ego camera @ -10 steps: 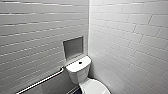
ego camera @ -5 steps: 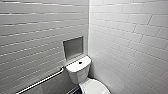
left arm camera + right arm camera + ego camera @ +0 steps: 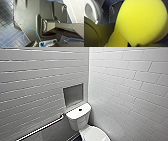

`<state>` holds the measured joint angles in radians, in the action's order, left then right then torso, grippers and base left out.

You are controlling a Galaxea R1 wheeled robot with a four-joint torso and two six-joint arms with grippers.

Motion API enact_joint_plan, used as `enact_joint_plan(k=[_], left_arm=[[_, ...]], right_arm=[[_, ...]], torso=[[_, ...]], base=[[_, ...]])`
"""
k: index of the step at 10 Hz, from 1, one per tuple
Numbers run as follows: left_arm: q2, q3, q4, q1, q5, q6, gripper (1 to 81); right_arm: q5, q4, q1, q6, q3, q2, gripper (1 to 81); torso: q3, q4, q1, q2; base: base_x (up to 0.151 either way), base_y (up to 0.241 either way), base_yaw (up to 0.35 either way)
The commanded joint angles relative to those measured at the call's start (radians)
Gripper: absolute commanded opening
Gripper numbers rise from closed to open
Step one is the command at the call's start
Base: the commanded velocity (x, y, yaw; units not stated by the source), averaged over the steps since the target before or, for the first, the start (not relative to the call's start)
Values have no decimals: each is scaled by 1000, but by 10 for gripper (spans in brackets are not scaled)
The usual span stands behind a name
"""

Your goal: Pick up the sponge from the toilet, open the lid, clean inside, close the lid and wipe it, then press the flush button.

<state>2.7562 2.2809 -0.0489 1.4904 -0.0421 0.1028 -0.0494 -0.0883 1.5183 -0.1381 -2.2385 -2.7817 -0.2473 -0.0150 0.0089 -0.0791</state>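
Head view matches the last second: same framing, no drive or bend. Toilet (image 3: pixel 79 118) sits ahead in the far corner with the lid (image 3: pixel 96 135) down. Flush button (image 3: pixel 80 109) shows dark on the tank top; grab rail (image 3: pixel 42 128) runs to the left. Right wrist view: sponge (image 3: pixel 141 22) is off the toilet, carried at the right gripper (image 3: pixel 134 43), fingers apparently clamped on it. Left gripper: open. Judgement: pickup done, lid not yet opened.

I see two walls of glossy white brick-laid tile (image 3: pixel 130 92) meeting in a corner, a grey recessed niche (image 3: pixel 73 94) in the left one, a metal grab rail (image 3: pixel 42 127) slanting below it, and a floor of small dark blue tiles (image 3: pixel 6 25).
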Motion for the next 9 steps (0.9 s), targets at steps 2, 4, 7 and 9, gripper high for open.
enact_joint_plan(k=[2, 4, 7, 9], left_arm=[[-16, -14, -2, -29, 61, -6, 811], [-18, -17, -2, -29, 61, -8, 811], [-18, -15, -2, -29, 61, -8, 811], [-18, -18, -2, -29, 59, -8, 811]], right_arm=[[40, 21, -20, -5, -68, 44, 10], [39, 22, -17, -5, -67, 49, 10], [40, 33, -13, -5, -58, 55, 10], [40, 33, -9, -5, -52, 55, 10]], torso=[[0, 0, 0, 0], [0, 0, 0, 0], [0, 0, 0, 0], [0, 0, -1, 0]], base=[[0, 0, 0], [0, 0, 0], [0, 0, 0], [71, 0, 0]])
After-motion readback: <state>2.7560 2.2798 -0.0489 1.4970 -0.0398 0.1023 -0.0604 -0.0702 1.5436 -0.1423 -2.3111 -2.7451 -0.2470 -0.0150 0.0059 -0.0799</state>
